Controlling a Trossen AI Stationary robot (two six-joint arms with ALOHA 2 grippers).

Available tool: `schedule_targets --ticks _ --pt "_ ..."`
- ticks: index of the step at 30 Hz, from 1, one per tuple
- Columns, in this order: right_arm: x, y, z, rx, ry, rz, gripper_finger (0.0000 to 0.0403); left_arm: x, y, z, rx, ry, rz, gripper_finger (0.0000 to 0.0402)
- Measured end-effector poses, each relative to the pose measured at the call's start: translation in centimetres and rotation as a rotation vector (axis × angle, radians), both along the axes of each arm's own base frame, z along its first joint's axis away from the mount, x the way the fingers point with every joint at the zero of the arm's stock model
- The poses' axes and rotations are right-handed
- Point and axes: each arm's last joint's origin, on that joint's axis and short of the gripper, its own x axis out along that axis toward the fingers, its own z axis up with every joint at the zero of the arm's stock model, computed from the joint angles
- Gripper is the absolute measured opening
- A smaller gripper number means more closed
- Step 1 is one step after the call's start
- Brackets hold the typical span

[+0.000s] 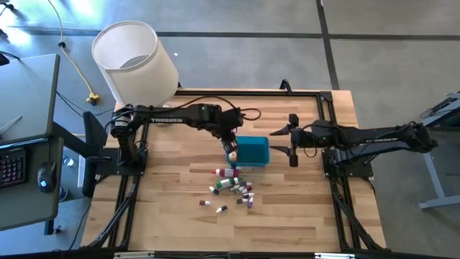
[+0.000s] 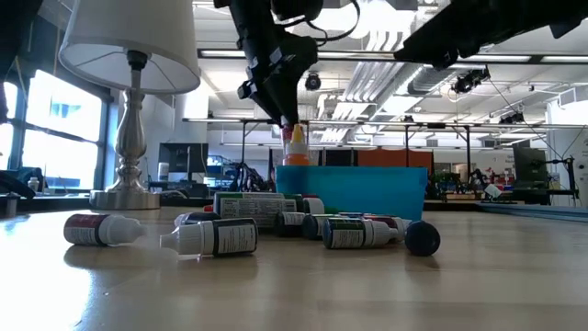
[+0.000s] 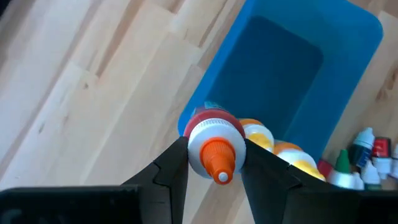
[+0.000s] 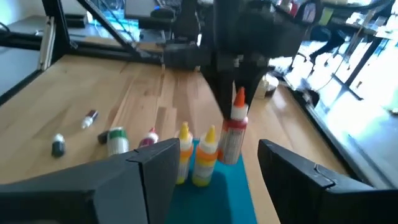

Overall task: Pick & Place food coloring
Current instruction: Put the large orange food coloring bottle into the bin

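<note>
Food coloring bottle [image 3: 214, 143], red label, white collar, orange tip, pinched by left fingers [image 3: 171, 168], right fingers [image 4: 152, 168] spread.

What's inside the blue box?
Two orange bottles with yellow tips stand inside the blue box. The left gripper holds a red bottle over them. The low view only shows the box's wall, so anything else at the bottom stays hidden.

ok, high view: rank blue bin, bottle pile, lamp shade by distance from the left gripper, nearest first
1. Blue bin: right beside the left gripper, which holds an orange-tipped bottle at its edge.
2. Bottle pile: on the table's near side.
3. Lamp shade: far-left corner.
</note>
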Motion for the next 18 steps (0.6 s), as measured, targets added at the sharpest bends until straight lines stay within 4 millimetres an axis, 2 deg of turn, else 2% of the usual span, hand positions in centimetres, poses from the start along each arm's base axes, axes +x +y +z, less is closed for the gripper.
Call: schedule_targets --ticks 7,12,18 --pt "0.0 0.0 -0.2 0.053 0.018 -0.013 0.0211 0.1 -0.1 -0.8 -0.018 0.047 -0.011 0.0122" --pt "0.0 0.1 -0.3 0.079 0.021 0.005 0.0211 0.8 0.2 -2.7 -0.025 0.099 -0.048 0.0122" --pt "0.0 0.2 -0.4 0.09 0.038 0.04 0.0211 1.4 0.6 -3.3 -0.024 0.094 -0.069 0.0122"
